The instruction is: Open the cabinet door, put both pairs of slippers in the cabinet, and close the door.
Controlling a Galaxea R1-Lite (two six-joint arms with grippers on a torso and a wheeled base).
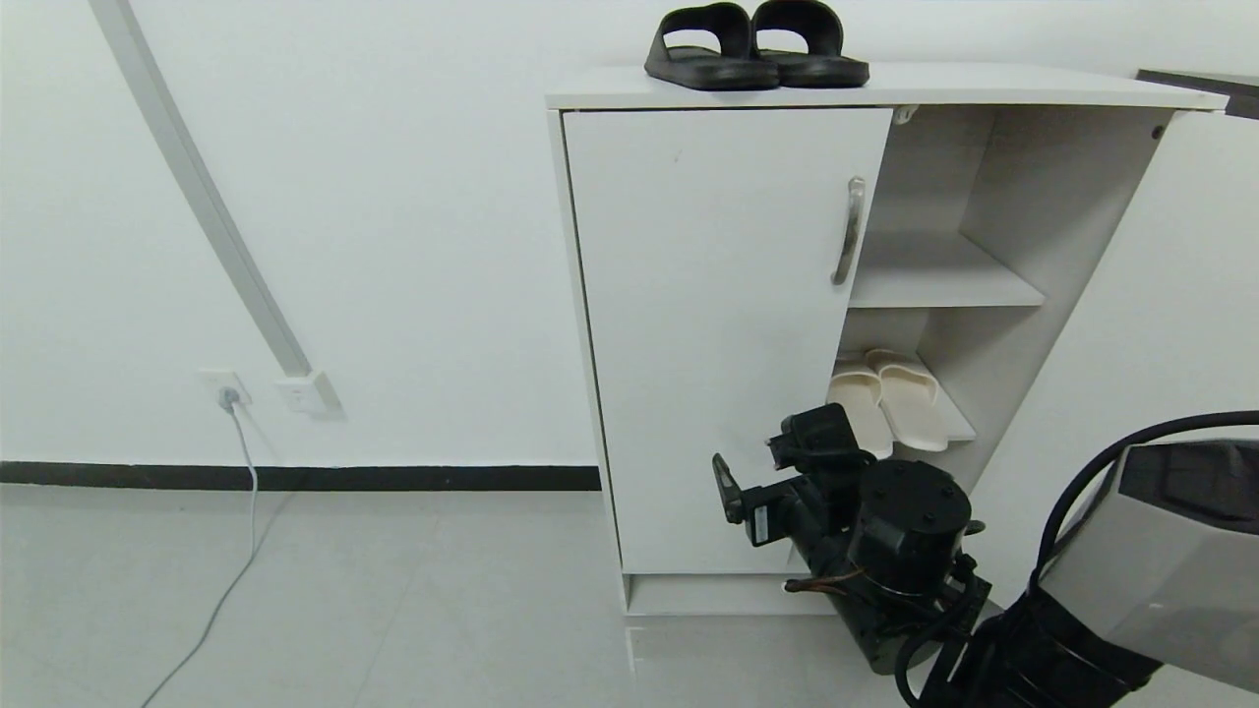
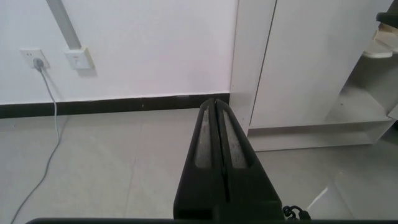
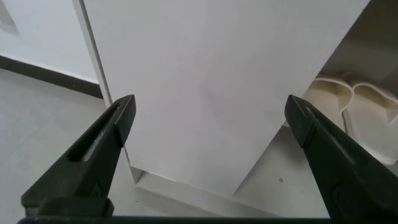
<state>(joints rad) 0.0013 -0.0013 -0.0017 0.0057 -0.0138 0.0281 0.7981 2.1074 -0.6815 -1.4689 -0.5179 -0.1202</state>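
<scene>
- The white slippers (image 1: 888, 398) sit side by side on the low shelf inside the cabinet (image 1: 885, 87).
- The black slippers (image 1: 757, 44) lie on top of it.
- The right gripper (image 3: 211, 109) is low by the shut left door (image 1: 718, 324) — jaws wide apart.
- The left gripper (image 2: 216, 109) — jaws together, holding nothing.

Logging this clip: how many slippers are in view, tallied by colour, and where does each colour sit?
Black slippers: 2, on top of the cabinet
Cream slippers: 2, inside the cabinet, low down behind its open side
Total: 4 slippers
</scene>
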